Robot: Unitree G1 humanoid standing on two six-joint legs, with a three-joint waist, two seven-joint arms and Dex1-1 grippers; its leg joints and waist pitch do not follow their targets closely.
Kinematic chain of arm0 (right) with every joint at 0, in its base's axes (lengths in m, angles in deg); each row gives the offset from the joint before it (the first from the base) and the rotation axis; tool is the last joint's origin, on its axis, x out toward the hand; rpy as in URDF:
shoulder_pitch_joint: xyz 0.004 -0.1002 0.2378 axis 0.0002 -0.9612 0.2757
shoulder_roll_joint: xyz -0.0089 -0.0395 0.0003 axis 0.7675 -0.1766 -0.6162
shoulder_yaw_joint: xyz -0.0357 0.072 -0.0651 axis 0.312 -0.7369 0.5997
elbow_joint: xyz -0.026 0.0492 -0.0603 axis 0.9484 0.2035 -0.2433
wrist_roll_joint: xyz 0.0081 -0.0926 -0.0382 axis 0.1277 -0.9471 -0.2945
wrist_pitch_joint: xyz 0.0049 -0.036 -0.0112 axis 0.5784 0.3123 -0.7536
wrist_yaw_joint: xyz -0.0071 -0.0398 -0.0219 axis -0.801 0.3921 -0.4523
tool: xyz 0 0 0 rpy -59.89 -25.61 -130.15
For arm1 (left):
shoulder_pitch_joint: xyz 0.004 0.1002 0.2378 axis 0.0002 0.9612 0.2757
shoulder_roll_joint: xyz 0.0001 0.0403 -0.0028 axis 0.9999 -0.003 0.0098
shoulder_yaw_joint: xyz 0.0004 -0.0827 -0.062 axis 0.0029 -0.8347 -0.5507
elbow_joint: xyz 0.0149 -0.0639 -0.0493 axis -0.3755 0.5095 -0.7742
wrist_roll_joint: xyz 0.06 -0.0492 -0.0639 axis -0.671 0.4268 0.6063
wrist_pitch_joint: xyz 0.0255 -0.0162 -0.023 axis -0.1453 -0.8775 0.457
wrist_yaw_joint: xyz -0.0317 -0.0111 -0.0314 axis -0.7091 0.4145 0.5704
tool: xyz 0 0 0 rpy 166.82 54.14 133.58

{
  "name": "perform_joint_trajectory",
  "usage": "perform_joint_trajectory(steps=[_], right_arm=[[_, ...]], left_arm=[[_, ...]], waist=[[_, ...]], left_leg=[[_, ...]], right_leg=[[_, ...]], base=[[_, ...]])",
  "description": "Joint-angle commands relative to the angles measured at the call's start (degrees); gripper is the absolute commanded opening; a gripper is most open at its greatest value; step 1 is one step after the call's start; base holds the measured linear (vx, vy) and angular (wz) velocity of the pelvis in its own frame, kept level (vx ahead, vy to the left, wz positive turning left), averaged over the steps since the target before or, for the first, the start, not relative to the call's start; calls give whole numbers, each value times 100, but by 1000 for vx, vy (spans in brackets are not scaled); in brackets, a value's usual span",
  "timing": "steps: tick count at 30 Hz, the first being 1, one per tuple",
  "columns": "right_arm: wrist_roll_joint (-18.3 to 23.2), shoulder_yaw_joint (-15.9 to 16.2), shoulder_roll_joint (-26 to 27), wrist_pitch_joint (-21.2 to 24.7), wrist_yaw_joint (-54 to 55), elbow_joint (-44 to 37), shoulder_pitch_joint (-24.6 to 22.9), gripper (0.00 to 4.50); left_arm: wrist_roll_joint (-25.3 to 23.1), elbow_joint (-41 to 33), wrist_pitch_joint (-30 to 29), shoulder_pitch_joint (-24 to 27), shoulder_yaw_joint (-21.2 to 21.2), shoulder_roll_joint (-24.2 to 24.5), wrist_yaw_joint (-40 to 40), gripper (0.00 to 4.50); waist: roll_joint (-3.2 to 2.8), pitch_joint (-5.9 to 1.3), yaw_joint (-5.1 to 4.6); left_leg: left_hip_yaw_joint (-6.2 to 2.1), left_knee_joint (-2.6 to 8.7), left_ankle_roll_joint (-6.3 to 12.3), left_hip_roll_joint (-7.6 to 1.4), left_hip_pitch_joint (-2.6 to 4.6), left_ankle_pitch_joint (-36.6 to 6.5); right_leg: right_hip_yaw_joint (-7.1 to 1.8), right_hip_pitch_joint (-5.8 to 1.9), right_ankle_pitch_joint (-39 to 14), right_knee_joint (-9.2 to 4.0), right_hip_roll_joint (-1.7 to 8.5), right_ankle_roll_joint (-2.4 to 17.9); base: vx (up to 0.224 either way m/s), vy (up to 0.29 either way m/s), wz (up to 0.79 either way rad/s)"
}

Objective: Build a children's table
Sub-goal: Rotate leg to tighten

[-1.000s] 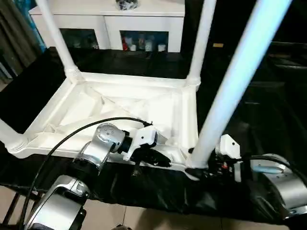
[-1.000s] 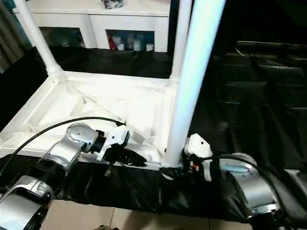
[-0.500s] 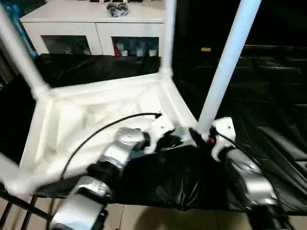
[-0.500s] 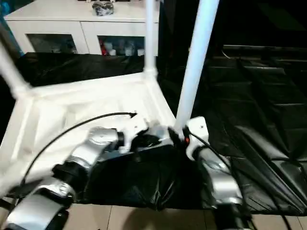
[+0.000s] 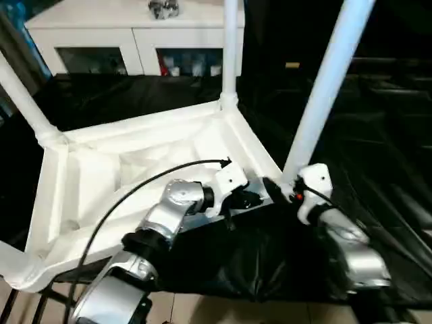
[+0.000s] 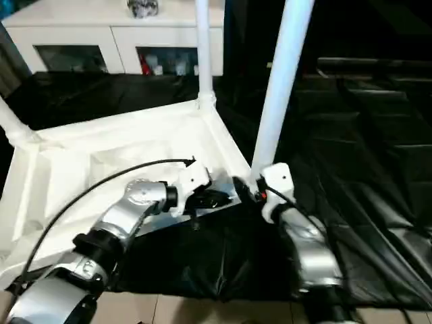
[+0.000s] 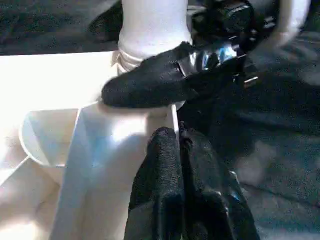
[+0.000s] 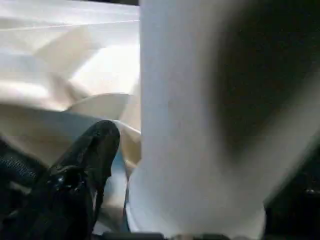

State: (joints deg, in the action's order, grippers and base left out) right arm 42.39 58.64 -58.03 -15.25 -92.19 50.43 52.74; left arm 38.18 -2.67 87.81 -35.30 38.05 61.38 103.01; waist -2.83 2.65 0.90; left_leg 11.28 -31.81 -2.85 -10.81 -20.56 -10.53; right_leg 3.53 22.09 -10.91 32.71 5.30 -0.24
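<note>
While the small all-white plastic children's table (image 5: 135, 162) lies upside down on the black plastic sheet (image 5: 378, 169), ribbed underside up, head views put the left gripper (image 5: 251, 200) at the near rim beside the near-right corner socket. The right gripper (image 5: 275, 190) sits at the foot of the long white tubular leg (image 5: 322, 94) standing in that socket. A white cabinet with glass doors (image 5: 135, 40) stands behind.

Left wrist view: the left gripper's black fingers (image 7: 170, 185) are closed on the table's thin rim; one right-gripper finger (image 7: 150, 85) lies across the leg's base (image 7: 152, 25) beyond them.

Right wrist view: the leg (image 8: 200, 115) stands just beside one black finger (image 8: 85, 165). The right jaws are opening at the leg.
</note>
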Motion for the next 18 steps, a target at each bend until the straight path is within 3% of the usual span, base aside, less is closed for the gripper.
perform_joint_trajectory(steps=[1,3,5,9,12,18], right_arm=[[117,417,-76,117,-572,-156,-122,406],[300,505,-394,164,-1190,-374,-250,406],[395,541,-508,225,-1433,-474,-306,406],[637,756,-1135,416,-2484,-878,-533,406],[633,847,-1368,423,-2825,-942,-561,406],[619,1059,-1820,581,-3415,-1045,-521,406]], left_arm=[[90,3,179,113,227,3,472,0],[88,-9,258,103,262,182,745,0],[86,0,293,94,268,234,823,0],[83,-6,391,48,362,521,1314,0],[93,-19,433,41,412,626,1510,0],[106,-65,493,35,537,872,2024,0]], waist=[[106,-277,22],[112,-293,67],[115,-295,101],[93,-240,153],[96,-231,160],[103,-239,180]], left_leg=[[-85,271,789,-221,-27,-836],[-77,222,989,-216,-51,-560],[-75,209,1048,-214,-54,-530],[-77,272,796,-275,-22,-1039],[-78,291,662,-288,-11,-1280],[-78,293,566,-289,-2,-1261]], right_leg=[[-232,-236,-210,-307,304,1494],[-223,-247,172,-257,304,1562],[-219,-256,216,-243,301,1577],[-199,-225,-629,-303,278,1522],[-210,-207,-914,-325,290,1485],[-224,-216,-969,-324,308,1481]], base=[[52,-27,1],[0,0,0],[0,0,0],[0,0,0],[0,0,0],[0,0,0]])
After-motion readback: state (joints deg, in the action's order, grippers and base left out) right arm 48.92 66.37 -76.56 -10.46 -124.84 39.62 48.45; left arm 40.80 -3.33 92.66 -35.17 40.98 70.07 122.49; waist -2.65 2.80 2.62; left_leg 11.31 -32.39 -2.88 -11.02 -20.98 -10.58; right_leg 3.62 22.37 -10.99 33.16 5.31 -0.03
